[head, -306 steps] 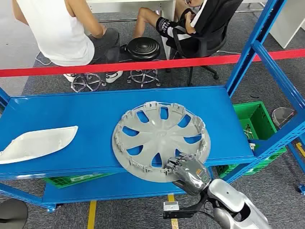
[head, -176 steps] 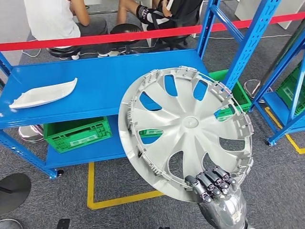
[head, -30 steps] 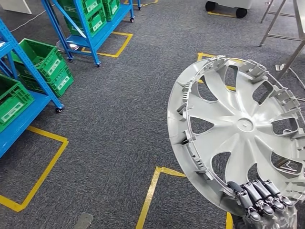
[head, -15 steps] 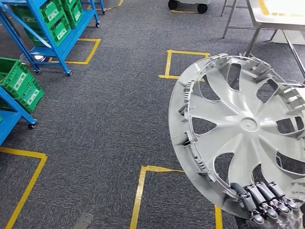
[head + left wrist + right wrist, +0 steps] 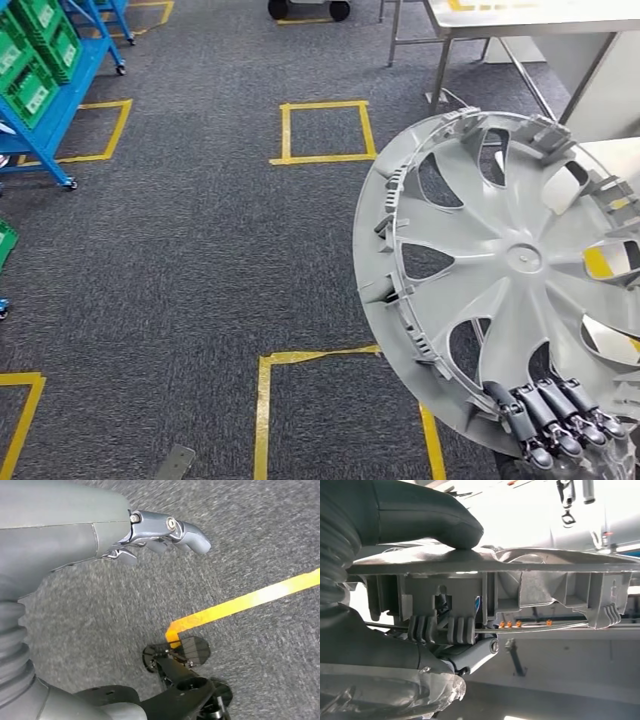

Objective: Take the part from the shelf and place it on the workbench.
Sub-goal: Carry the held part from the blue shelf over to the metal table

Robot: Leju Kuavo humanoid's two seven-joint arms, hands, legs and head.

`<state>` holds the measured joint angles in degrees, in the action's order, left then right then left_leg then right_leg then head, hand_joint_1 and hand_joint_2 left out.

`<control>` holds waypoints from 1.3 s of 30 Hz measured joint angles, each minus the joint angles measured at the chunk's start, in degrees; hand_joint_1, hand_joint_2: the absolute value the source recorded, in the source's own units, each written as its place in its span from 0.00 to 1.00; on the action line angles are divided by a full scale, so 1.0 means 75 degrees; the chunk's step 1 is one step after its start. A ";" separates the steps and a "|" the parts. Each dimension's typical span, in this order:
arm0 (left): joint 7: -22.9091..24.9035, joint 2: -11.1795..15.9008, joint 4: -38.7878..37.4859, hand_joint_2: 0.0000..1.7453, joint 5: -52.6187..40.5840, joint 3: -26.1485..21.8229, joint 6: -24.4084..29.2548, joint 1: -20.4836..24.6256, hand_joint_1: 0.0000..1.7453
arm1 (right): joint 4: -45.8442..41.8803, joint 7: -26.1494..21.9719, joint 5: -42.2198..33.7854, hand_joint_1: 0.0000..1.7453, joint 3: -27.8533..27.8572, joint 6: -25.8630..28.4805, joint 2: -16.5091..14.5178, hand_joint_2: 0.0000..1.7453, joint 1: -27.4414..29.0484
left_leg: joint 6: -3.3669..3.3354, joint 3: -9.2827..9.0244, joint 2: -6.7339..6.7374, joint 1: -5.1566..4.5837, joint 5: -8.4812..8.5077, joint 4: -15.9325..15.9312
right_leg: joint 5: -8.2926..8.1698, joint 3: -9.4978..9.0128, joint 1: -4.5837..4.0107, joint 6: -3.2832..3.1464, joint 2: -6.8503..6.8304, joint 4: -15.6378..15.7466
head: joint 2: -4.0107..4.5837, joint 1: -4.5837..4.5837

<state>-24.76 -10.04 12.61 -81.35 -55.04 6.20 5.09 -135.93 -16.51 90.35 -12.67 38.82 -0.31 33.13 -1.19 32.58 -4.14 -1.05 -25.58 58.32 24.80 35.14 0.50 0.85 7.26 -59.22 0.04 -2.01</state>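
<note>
Grey plastic hubcap rides tilted, its rim clamped by our right hand, keeping it clear of the carpet while our left hand hangs slack, holding nothing.

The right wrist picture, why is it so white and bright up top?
In the right wrist view, strong light behind the hubcap washes the background out, leaving the right hand dark. In the head view, the workbench top glares white too. In the left wrist view, the carpet looks slightly smeared.

hubcap: right part cut by frame edge | right hand: palm hidden
</note>
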 joint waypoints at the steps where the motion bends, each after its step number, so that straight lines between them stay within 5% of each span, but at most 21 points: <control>1: -0.0001 0.0009 0.0000 1.00 0.0003 0.0000 0.0005 0.0008 0.00 | -0.0009 -0.0001 0.0004 1.00 0.0007 0.0000 -0.0001 1.00 0.0004 | -0.0023 -0.0071 -0.0021 -0.0007 -0.0027 -0.0191 | -0.0048 0.0034 0.0007 0.0047 0.0078 -0.0021 | 0.0000 0.0003; 3: -0.0004 0.0000 -0.0001 1.00 0.0005 0.0000 0.0020 0.0024 0.00 | -0.0030 -0.0001 0.0007 1.00 0.0021 0.0000 -0.0002 1.00 0.0034 | -0.0042 -0.0212 0.0132 -0.0010 -0.0056 -0.0419 | -0.0129 0.0080 0.0015 0.0144 0.0108 -0.0039 | 0.0000 0.0013; 5: -0.0009 -0.0015 -0.0001 1.00 0.0009 0.0001 0.0039 0.0028 0.00 | -0.0042 -0.0002 0.0009 1.00 0.0031 0.0000 -0.0003 1.00 0.0044 | -0.0072 -0.0365 0.0291 0.0007 -0.0046 -0.0534 | 0.0016 0.0213 -0.0034 0.0203 -0.0256 -0.0318 | 0.0000 -0.0011; 8: -0.0012 -0.0023 0.0000 1.00 0.0012 0.0001 0.0050 0.0001 0.00 | -0.0045 -0.0007 0.0009 1.00 0.0035 0.0000 -0.0003 1.00 0.0028 | -0.0073 -0.0527 0.0583 0.0016 -0.0155 -0.0560 | 0.0631 0.0902 -0.0031 0.0256 -0.0789 -0.1640 | 0.0000 -0.0035; 10: -0.0015 -0.0023 0.0000 1.00 0.0012 0.0000 0.0050 -0.0018 0.00 | -0.0047 -0.0007 0.0009 1.00 0.0036 0.0000 -0.0003 1.00 0.0033 | -0.0015 -0.0671 0.0784 0.0058 -0.0281 -0.0560 | 0.0661 0.1182 0.0042 0.0346 -0.0883 -0.2056 | 0.0000 -0.0036; 13: -0.0035 -0.0008 0.0001 1.00 0.0014 0.0000 0.0042 -0.0018 0.00 | -0.0042 -0.0007 0.0009 1.00 0.0037 0.0000 -0.0003 1.00 0.0033 | 0.0160 -0.1015 0.1026 0.0172 -0.0545 -0.0558 | -0.0085 0.0672 0.0173 0.0563 -0.1149 -0.0901 | 0.0000 -0.0046; 14: -0.0044 0.0006 0.0001 1.00 0.0015 0.0001 0.0039 -0.0012 0.00 | -0.0039 -0.0007 0.0008 1.00 0.0037 0.0001 -0.0003 1.00 0.0020 | 0.0237 -0.1109 0.1098 0.0180 -0.0639 -0.0542 | -0.0163 0.0485 0.0164 0.0577 -0.1289 -0.0493 | 0.0001 -0.0072; 16: -0.0060 0.0042 0.0001 1.00 0.0017 0.0001 0.0039 0.0004 0.00 | -0.0039 -0.0004 0.0001 1.00 0.0035 0.0006 -0.0003 1.00 -0.0002 | 0.0349 -0.1222 0.1224 0.0159 -0.0801 -0.0522 | -0.0046 0.0341 0.0108 0.0423 -0.1381 -0.0223 | 0.0001 -0.0078; 18: -0.0073 0.0033 0.0000 1.00 0.0023 0.0002 0.0039 0.0025 0.00 | -0.0050 0.0002 -0.0005 1.00 0.0033 0.0010 -0.0003 1.00 0.0008 | 0.0419 -0.1261 0.1255 0.0170 -0.0842 -0.0459 | 0.0035 0.0293 0.0099 0.0184 -0.1200 -0.0223 | -0.0001 -0.0037; 19: -0.0080 0.0020 0.0000 1.00 0.0028 0.0003 0.0039 0.0040 0.00 | -0.0054 0.0007 -0.0007 1.00 0.0033 0.0011 -0.0003 1.00 0.0019 | 0.0443 -0.1178 0.1159 0.0194 -0.0783 -0.0268 | 0.0080 0.0257 0.0092 0.0122 -0.1108 -0.0218 | -0.0001 -0.0015; 21: -0.0093 0.0001 0.0000 1.00 0.0044 0.0003 0.0038 0.0060 0.00 | -0.0055 0.0017 -0.0008 1.00 0.0031 0.0012 -0.0003 1.00 0.0029 | 0.0447 -0.0571 0.0863 0.0219 -0.0730 0.0629 | 0.0148 0.0133 0.0080 0.0014 -0.0934 -0.0172 | -0.0002 0.0007; 24: -0.0095 -0.0009 -0.0002 1.00 0.0058 0.0003 0.0033 0.0010 0.00 | -0.0055 0.0019 -0.0007 1.00 0.0031 0.0012 -0.0003 1.00 0.0017 | 0.0389 0.0768 0.0655 0.0185 -0.1264 0.2078 | 0.0318 -0.0145 0.0055 -0.0083 -0.0631 -0.0079 | -0.0003 0.0028; 26: -0.0095 -0.0010 -0.0003 1.00 0.0060 0.0003 0.0031 -0.0017 0.00 | -0.0055 0.0019 -0.0005 1.00 0.0031 0.0012 -0.0003 1.00 0.0017 | 0.0333 0.1230 0.0605 0.0134 -0.1499 0.2092 | 0.0472 -0.0438 0.0050 -0.0099 -0.0413 -0.0051 | -0.0003 0.0029; 27: -0.0101 -0.0002 -0.0003 1.00 0.0063 0.0002 0.0030 -0.0016 0.00 | -0.0055 0.0019 -0.0005 1.00 0.0031 0.0012 -0.0003 1.00 0.0017 | 0.0293 0.1300 0.0549 0.0101 -0.1336 0.1798 | 0.0565 -0.0604 0.0059 -0.0093 -0.0313 -0.0043 | -0.0003 0.0028; 31: -0.0121 0.0069 -0.0004 1.00 0.0074 0.0002 0.0005 -0.0051 0.00 | -0.0049 0.0020 -0.0002 1.00 0.0031 0.0013 -0.0002 1.00 -0.0008 | 0.0144 0.1321 -0.0073 -0.0001 0.0622 0.0080 | 0.1008 -0.0910 0.0088 0.0023 0.0093 -0.0047 | -0.0002 0.0094; 33: -0.0127 0.0076 -0.0005 1.00 0.0080 0.0000 -0.0002 -0.0049 0.00 | -0.0054 0.0027 -0.0001 1.00 0.0028 0.0017 -0.0002 1.00 -0.0005 | 0.0157 0.1239 -0.0073 0.0015 0.0875 -0.0204 | 0.1194 -0.1052 0.0065 0.0021 0.0269 0.0025 | -0.0002 0.0127; 34: -0.0130 0.0066 -0.0006 1.00 0.0082 -0.0001 -0.0003 -0.0029 0.00 | -0.0056 0.0034 -0.0001 1.00 0.0027 0.0019 -0.0003 1.00 0.0008 | 0.0167 0.1171 0.0008 0.0034 0.0929 -0.0217 | 0.1268 -0.1136 0.0050 0.0024 0.0167 0.0039 | -0.0002 0.0123; 37: -0.0138 0.0040 -0.0008 1.00 0.0087 0.0002 -0.0002 0.0024 0.00 | -0.0058 0.0042 -0.0004 1.00 0.0021 0.0023 -0.0003 1.00 0.0001 | 0.0071 0.0957 0.0299 0.0030 0.0910 -0.0272 | 0.1810 -0.0882 -0.0009 0.0103 -0.0655 -0.0693 | -0.0002 0.0093; 39: -0.0138 0.0030 -0.0009 1.00 0.0090 0.0001 -0.0002 0.0011 0.00 | -0.0058 0.0042 -0.0005 1.00 0.0014 0.0023 -0.0003 1.00 -0.0014 | 0.0020 0.0862 0.0500 0.0005 0.0795 -0.0259 | 0.2216 -0.0338 -0.0026 0.0142 -0.0883 -0.1593 | -0.0002 0.0087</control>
<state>-25.80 -9.81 12.55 -80.67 -55.02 6.19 5.17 -136.37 -16.20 90.31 -12.57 38.99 -0.33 33.03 -1.04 39.05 -0.39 -1.01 -19.62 56.38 41.42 32.61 0.30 1.91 0.64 -71.17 0.03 -1.36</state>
